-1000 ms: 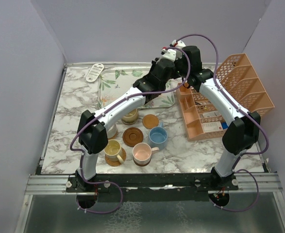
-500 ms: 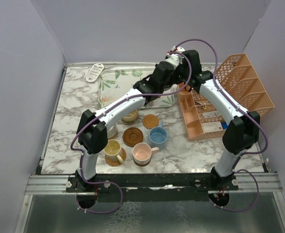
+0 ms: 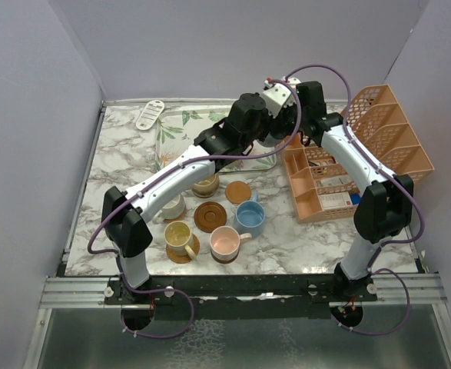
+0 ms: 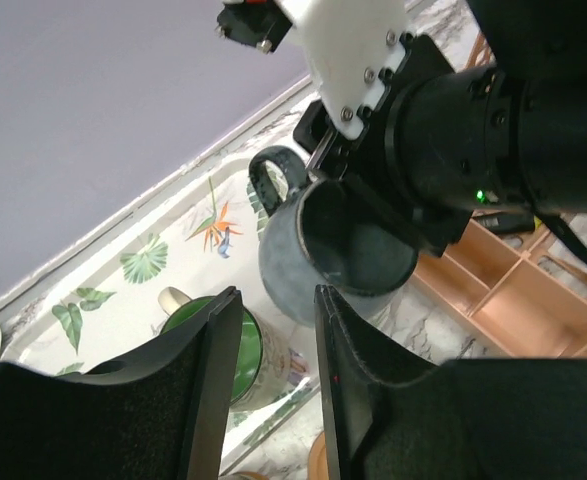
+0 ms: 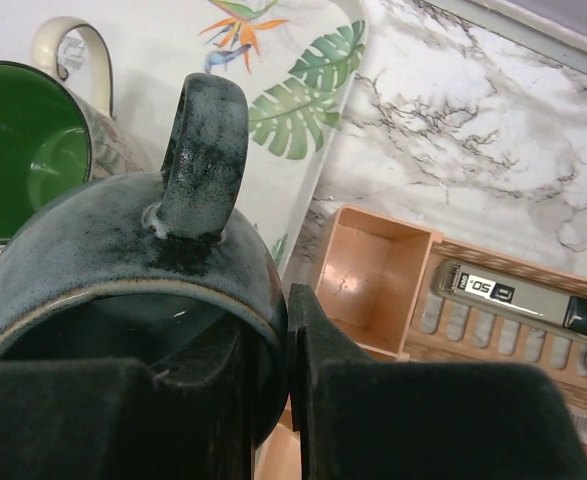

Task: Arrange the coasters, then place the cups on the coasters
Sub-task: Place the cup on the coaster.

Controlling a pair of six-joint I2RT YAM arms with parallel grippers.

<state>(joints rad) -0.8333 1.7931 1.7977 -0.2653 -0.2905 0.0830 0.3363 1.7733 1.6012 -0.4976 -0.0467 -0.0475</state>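
Mug [image 5: 123, 235] rim within right hand [image 5: 285, 335]

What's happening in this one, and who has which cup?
The right gripper pinches the rim of the grey-blue mug, holding it in the air near the edge of the leaf-patterned tray. The left gripper is close by, open and empty. A green-lined mug stands on the tray. The yellow mug and pink mug sit on coasters; a dark coaster lies bare.
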